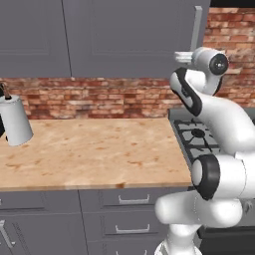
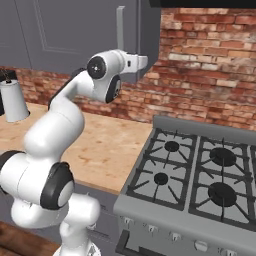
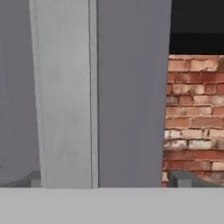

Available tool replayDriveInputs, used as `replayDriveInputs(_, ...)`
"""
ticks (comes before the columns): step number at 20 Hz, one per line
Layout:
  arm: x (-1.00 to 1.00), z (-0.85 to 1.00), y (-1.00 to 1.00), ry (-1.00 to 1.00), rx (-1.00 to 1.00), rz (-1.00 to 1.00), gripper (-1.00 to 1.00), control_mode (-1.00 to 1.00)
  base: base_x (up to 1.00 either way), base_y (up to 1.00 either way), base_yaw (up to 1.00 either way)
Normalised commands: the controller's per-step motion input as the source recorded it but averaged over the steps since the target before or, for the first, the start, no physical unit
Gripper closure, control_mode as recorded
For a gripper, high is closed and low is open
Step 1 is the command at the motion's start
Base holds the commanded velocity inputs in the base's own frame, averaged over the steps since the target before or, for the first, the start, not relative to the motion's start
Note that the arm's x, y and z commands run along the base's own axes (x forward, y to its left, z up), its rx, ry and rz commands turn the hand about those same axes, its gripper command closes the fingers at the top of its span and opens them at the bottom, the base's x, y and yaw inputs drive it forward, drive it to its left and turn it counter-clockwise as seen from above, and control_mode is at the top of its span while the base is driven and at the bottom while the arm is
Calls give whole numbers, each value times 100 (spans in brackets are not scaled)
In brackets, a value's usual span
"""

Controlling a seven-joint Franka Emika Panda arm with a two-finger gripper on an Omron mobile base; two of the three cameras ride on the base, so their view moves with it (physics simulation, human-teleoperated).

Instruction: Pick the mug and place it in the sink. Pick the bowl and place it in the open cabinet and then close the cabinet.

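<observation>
My end effector (image 3: pixel 105 181) is spread wide with nothing in it, right at the tall grey cabinet with panelled doors (image 2: pixel 75 35) and its long silver bar handle (image 3: pixel 65 96). The cabinet hangs above the light wooden surface (image 1: pixel 94 149). A red brick wall (image 2: pixel 210 75) runs behind, and a grey stove (image 2: pixel 200 175) sits beside the surface.

You had even, soft light in all three views, with no hard glare. The desk (image 1: pixel 94 149) was bright and carried only faint shadows. The brick wall (image 2: pixel 210 70) looked evenly lit. In the hand view the cabinet (image 3: pixel 127 92) looked soft, perhaps slightly blurred, beside a black patch above the bricks.
</observation>
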Motion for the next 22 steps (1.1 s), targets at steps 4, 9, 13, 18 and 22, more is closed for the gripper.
replayDriveInputs(4, 79, -6, -10, 1, -23, 0, -100, -100, 0, 0, 0)
replayDriveInputs(9, 94, -13, -13, 15, -22, 0, -100, -100, 0, 0, 0)
replayDriveInputs(13, 100, -51, -12, 37, -22, 0, -100, -100, 0, 0, 0)
replayDriveInputs(18, 67, -35, -10, 25, -14, 0, -100, -100, 0, 0, 0)
replayDriveInputs(22, -81, -1, 0, -3, 0, -2, -100, -100, 0, 0, 0)
